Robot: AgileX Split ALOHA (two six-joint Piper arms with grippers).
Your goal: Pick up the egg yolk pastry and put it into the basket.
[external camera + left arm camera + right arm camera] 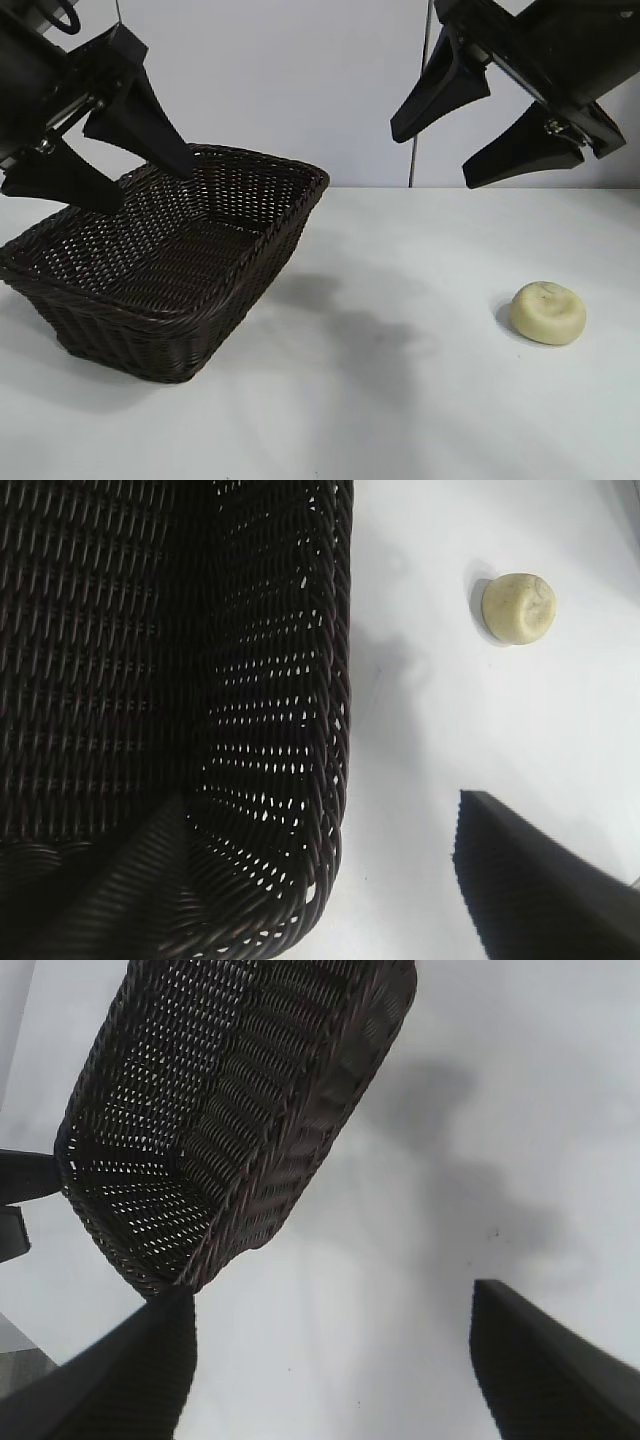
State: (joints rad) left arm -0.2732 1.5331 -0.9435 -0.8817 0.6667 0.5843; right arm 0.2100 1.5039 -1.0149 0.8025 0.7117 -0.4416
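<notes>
We have nothing done yet: the small pale-yellow round pastry [548, 312] sits on the white counter [400, 400], right of the empty dark-brown wicker basket [250, 262], both tools [480, 125] [100, 160] raised, wide, empty.

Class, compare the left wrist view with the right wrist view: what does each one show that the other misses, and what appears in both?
Only the left wrist view shows the egg yolk pastry, lying on the white table outside the basket. Only the right wrist view shows both long sides of the basket, with nothing inside it, and the open right gripper with a finger on either side. Both share the dark wicker basket and the white table.
</notes>
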